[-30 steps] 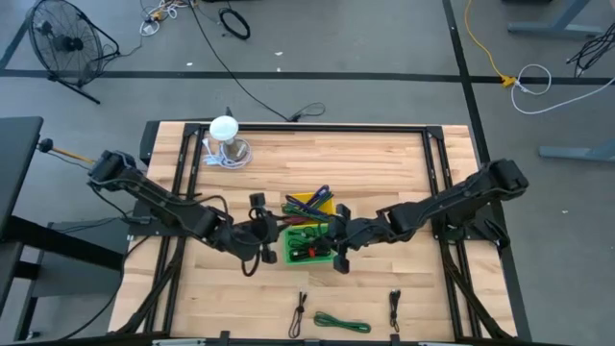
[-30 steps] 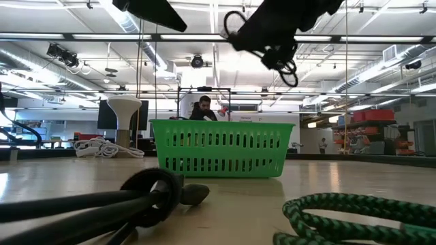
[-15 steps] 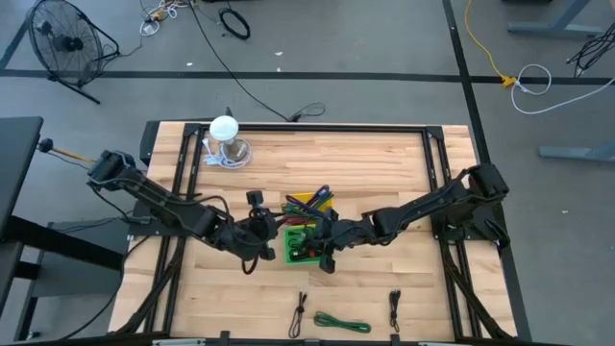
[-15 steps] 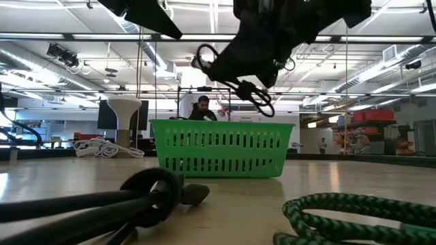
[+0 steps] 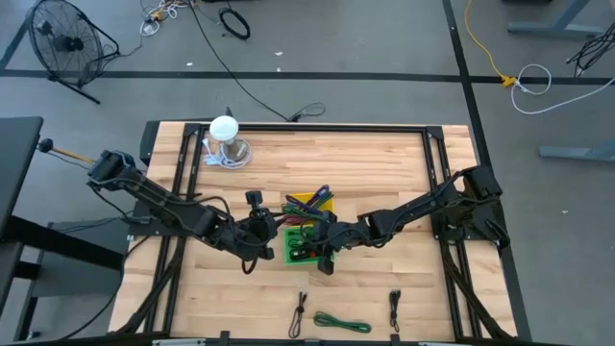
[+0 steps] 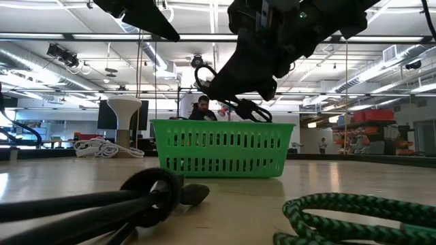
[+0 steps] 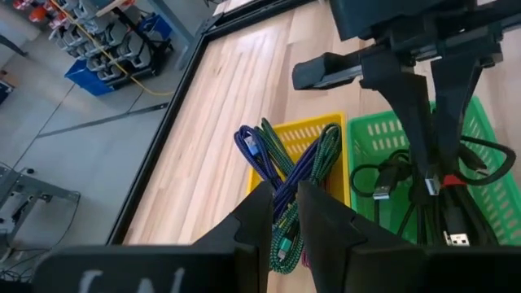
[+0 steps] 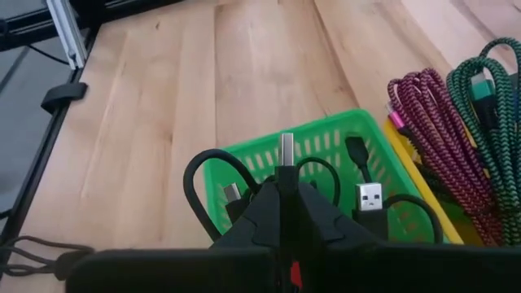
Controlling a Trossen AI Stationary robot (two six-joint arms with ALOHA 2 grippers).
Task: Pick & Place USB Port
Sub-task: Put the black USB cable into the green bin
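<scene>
The right hand (image 5: pixel 327 252) hangs over the green basket (image 5: pixel 308 243), clear of its rim, clenched on a black USB cable (image 8: pixel 285 156) whose silver plug pokes out past the fingertips. Black cables lie in that basket; braided coloured cables (image 7: pixel 286 167) fill the yellow tray (image 5: pixel 309 204) touching it. The left hand (image 5: pixel 259 231) waits beside the basket, slightly parted, empty. The bench (image 5: pixel 375 163) beyond holds a white-topped object and some cable bundles.

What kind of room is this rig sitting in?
Probably a large robotics lab or workshop. The low view shows an open hall with ceiling ducts and a person at a workstation; the high view shows a floor fan and loose cables on concrete.
</scene>
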